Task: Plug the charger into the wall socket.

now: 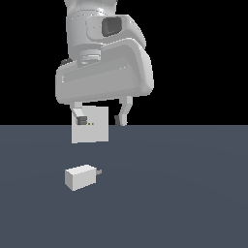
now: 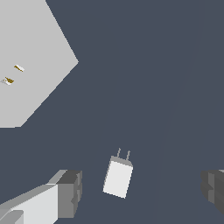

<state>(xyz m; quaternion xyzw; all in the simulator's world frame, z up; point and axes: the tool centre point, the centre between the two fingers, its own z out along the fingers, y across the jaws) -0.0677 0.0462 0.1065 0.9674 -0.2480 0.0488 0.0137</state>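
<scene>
The fingers (image 2: pixel 70 192) are spread wide and hold nothing. The charger (image 2: pixel 117 177) lies on the worktop (image 1: pixel 184 193) between them, touching neither.

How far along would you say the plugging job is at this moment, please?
Nothing looks done yet: the charger lies loose on the floor, apart from the wall socket. In hand: the open gripper hangs above it, fingers either side in the wrist view. Left: grasp, align prongs, insert.
</scene>
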